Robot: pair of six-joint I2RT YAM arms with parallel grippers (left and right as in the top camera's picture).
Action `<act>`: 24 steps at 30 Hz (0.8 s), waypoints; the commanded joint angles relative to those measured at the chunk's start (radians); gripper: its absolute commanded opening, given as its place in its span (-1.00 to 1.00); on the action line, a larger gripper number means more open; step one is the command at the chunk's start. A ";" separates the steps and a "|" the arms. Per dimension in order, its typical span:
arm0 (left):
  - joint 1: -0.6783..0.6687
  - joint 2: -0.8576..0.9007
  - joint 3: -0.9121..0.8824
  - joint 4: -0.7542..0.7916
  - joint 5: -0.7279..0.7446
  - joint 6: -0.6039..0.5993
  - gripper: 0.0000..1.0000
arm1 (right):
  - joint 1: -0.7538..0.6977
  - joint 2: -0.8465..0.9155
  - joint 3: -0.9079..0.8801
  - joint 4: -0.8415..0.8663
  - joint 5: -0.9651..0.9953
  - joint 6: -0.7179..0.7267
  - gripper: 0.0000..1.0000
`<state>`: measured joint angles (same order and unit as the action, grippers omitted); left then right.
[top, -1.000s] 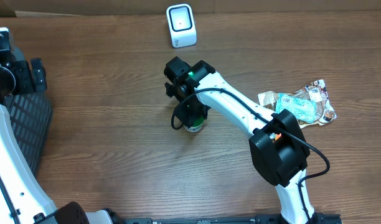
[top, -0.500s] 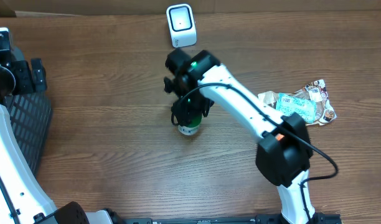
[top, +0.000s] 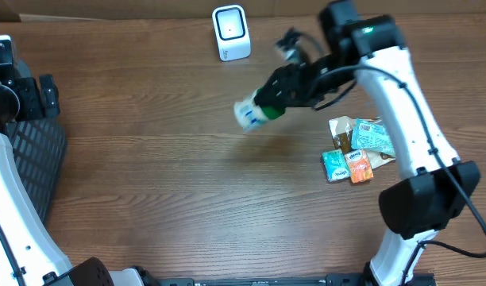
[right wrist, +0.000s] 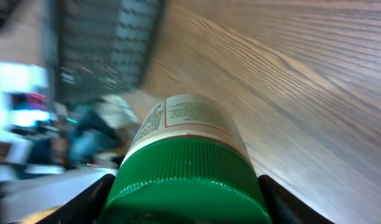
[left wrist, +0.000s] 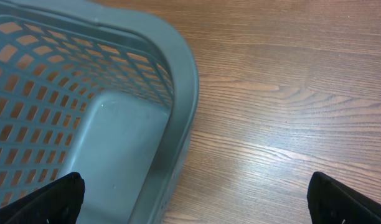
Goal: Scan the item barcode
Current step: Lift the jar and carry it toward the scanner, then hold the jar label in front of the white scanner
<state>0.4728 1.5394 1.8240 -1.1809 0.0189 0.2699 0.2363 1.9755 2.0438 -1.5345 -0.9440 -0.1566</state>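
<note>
Green-capped bottle (top: 249, 115) in grip of the right hand (top: 275, 102), aloft near scanner (top: 231, 32); left hand (left wrist: 197, 196) wide open above grey basket (left wrist: 184, 81).

The table (left wrist: 290, 87) is smooth, matt wood grain; the basket (left wrist: 185, 81) is grey plastic with a dull sheen. The bottle (right wrist: 178, 134) carries a ribbed green plastic cap (right wrist: 187, 186) and a faintly glossy printed label (right wrist: 197, 112).

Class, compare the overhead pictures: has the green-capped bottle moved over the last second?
Yes. The green-capped bottle has moved up the picture, nearer the white scanner, and now lies tilted sideways.
</note>
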 commanded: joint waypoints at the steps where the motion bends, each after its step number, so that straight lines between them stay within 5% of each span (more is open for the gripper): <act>1: -0.002 0.005 0.004 0.003 0.000 0.022 1.00 | -0.029 -0.031 0.026 -0.013 -0.247 -0.001 0.18; 13: -0.002 0.005 0.004 0.003 0.000 0.022 1.00 | -0.069 -0.031 0.026 -0.050 -0.619 0.000 0.12; 24: -0.002 0.005 0.004 0.003 0.000 0.022 1.00 | -0.066 -0.031 0.026 0.026 -0.438 0.030 0.11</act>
<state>0.4728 1.5394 1.8240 -1.1812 0.0189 0.2699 0.1707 1.9755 2.0438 -1.5318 -1.4418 -0.1303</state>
